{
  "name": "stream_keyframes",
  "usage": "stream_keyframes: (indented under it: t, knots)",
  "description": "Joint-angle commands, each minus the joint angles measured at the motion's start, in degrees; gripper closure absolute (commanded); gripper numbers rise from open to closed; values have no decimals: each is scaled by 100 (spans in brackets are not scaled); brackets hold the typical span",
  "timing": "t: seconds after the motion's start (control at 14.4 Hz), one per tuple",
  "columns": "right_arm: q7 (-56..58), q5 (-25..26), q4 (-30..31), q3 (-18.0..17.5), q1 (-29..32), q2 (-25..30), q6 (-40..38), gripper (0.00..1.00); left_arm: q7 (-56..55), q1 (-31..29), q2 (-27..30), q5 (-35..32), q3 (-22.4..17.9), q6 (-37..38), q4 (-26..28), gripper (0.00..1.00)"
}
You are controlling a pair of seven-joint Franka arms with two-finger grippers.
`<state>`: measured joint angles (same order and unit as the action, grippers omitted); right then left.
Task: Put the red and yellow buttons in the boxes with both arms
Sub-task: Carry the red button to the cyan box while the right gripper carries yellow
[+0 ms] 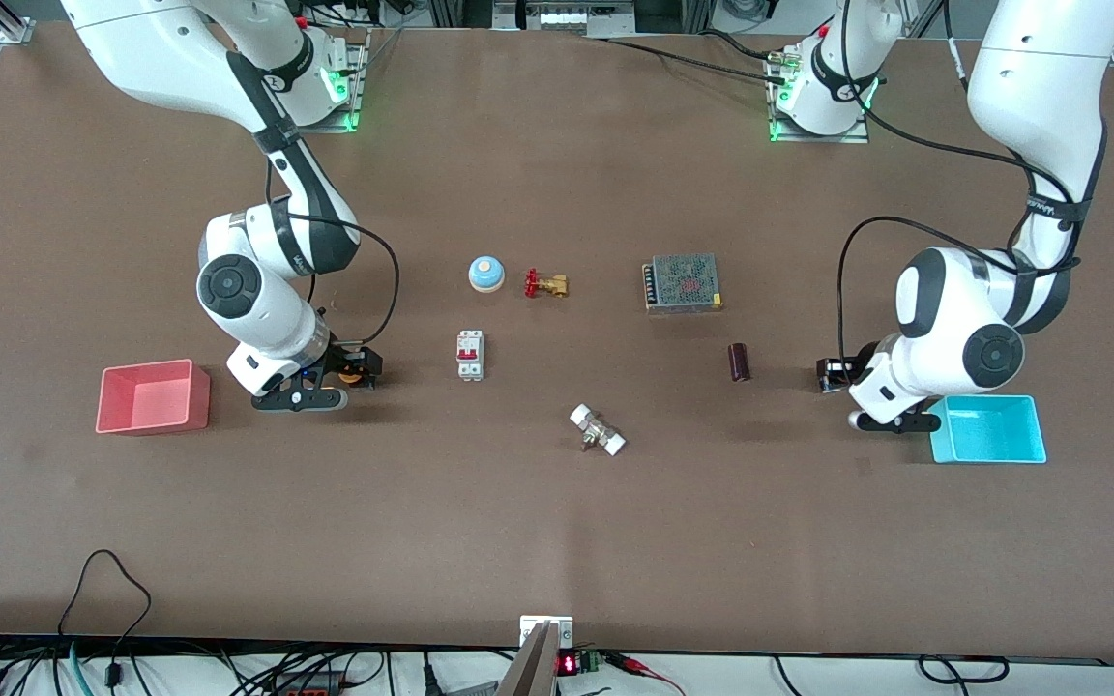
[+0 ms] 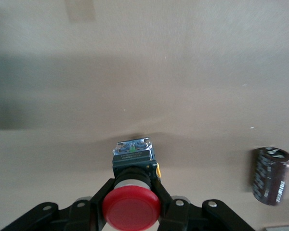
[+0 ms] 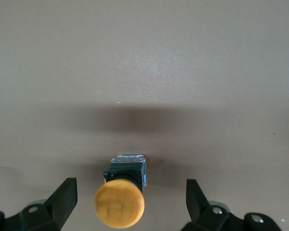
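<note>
Brown table (image 1: 557,541). Grasp step. Left gripper (image 2: 131,211) clamps red button (image 2: 131,208) beside cyan box (image 1: 989,430); lift next. Right gripper (image 3: 130,204) wide around yellow button (image 3: 120,204) near pink box (image 1: 153,396); must close.

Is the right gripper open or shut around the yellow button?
Open. In the right wrist view the right gripper has its jaws spread wide, a clear gap on either side of the yellow button lying on the table.
</note>
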<state>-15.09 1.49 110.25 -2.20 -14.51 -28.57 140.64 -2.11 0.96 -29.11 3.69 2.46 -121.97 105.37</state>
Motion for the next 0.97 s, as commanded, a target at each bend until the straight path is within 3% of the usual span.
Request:
stream_keyframes:
  t: [0.0,0.21,0.42,0.56,0.69,0.9]
  knots:
    - [-90,115,-21,-52,45,-96,78,0,122,-269,756,-26,-79,908,-182,91]
    - [-90,115,-21,-52,36,-149,95,0,788,-867,820,-648,-79,1255,-648,93]
    - [-90,115,-21,-61,19,-184,113,5,879,-1141,460,-659,-79,1263,-1114,95]
    - [-90,124,-21,-61,19,-184,122,20,957,-1518,223,-694,-62,1272,-1421,95]
    - [-82,141,-21,-61,10,-202,122,40,1395,-1599,-303,-650,-53,1368,-1948,95]
    - [-82,221,-21,-61,10,-228,122,66,1520,-1678,-665,-641,-53,1369,-2283,95]
